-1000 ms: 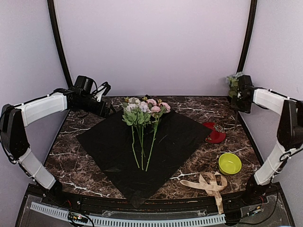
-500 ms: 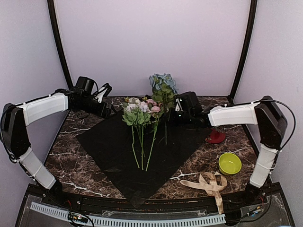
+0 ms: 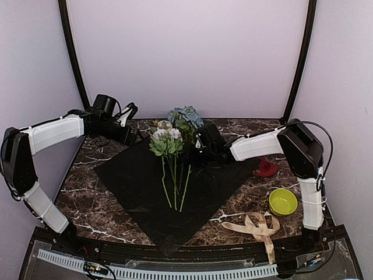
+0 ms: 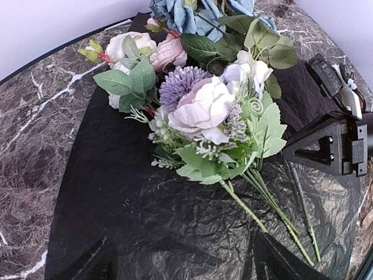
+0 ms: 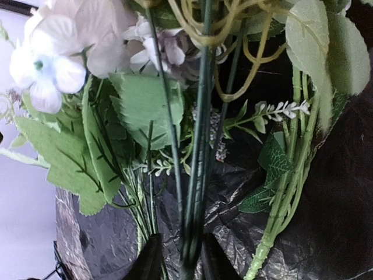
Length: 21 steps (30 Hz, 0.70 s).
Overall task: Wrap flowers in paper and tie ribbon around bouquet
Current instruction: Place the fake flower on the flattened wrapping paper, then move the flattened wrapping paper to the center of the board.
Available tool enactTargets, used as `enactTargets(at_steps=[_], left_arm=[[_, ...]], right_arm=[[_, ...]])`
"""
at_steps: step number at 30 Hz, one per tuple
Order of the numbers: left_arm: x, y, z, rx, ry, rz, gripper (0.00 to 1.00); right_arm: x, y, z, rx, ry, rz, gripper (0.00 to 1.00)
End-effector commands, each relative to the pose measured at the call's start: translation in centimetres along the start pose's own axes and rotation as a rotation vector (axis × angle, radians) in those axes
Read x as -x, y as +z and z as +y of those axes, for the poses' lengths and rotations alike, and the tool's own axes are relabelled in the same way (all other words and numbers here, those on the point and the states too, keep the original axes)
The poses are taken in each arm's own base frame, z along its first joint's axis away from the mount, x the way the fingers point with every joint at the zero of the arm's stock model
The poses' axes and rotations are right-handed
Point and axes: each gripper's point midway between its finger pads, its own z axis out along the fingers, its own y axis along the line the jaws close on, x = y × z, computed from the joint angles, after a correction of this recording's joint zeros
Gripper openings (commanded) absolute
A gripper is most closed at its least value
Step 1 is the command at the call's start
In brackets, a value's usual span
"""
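Observation:
The flowers [image 3: 168, 139] lie on the black paper [image 3: 140, 181], pink and white blooms at the far end, stems pointing toward me. A blue hydrangea head [image 3: 183, 116] rests against the bunch on its right. Its dark stem [image 5: 195, 175] runs between the fingers of my right gripper [image 3: 197, 153], which stand slightly apart with a gap beside the stem. My left gripper [image 3: 135, 135] hovers open at the paper's far left corner, its fingers [image 4: 99, 262] wide over bare paper [image 4: 145, 204]. The ribbon [image 3: 256, 226] lies crumpled at the near right.
A lime green bowl [image 3: 282, 201] sits on the marbled table right of the paper, above the ribbon. A red object [image 3: 265, 166] lies just past the paper's right corner, behind the right forearm.
The right arm swung from the far right corner to the centre with the blue hydrangea and lowered it beside the bunch. Its jaws have parted a little. The left arm stayed still.

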Motion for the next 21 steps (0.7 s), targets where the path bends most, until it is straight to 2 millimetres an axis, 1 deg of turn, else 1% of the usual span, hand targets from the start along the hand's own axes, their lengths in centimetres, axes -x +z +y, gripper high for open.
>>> enactTargets(at_steps=[1, 3, 4, 6, 8, 10, 13, 15, 16, 18, 19, 21], left_arm=[[-0.3, 0.0, -0.1, -0.004, -0.004, 0.008, 0.82], [-0.4, 0.1, 0.0, -0.004, -0.007, 0.01, 0.82], [-0.4, 0.1, 0.0, -0.004, -0.008, 0.009, 0.82], [-0.4, 0.2, -0.1, -0.011, -0.012, 0.01, 0.82], [-0.6, 0.4, -0.1, -0.014, -0.018, 0.015, 0.82], [-0.8, 0.8, -0.1, -0.017, -0.028, 0.024, 0.81], [-1.0, 1.3, -0.3, -0.02, -0.065, 0.047, 0.8], [-1.3, 1.3, -0.8, -0.04, -0.107, 0.075, 0.79], [-1.5, 1.3, -0.9, -0.044, -0.131, 0.086, 0.78], [-2.6, 1.5, -0.9, -0.038, -0.177, 0.112, 0.77], [-3.7, 1.8, -0.6, -0.025, -0.199, 0.133, 0.77], [-5.4, 2.4, -0.1, 0.002, -0.232, 0.154, 0.76]], right_arm=[[1.4, -1.5, 2.4, 0.041, -0.031, -0.028, 0.33], [1.4, -2.3, 1.9, 0.009, -0.041, -0.036, 0.47], [1.4, -2.7, 1.8, 0.005, -0.047, -0.042, 0.49], [1.5, -3.5, 2.1, 0.002, -0.07, -0.047, 0.51], [2.1, -4.5, 2.3, -0.028, -0.114, -0.06, 0.53], [3.0, -5.9, 2.7, -0.06, -0.171, -0.082, 0.54], [4.4, -8.7, 2.5, -0.148, -0.269, -0.127, 0.58], [5.5, -10.6, 1.1, -0.235, -0.325, -0.147, 0.59], [5.9, -11.4, -0.1, -0.269, -0.327, -0.14, 0.59], [6.0, -12.1, -3.4, -0.335, -0.307, -0.096, 0.58], [5.9, -12.3, -5.2, -0.368, -0.295, -0.075, 0.57], [5.2, -12.2, -7.7, -0.413, -0.305, -0.021, 0.56]])
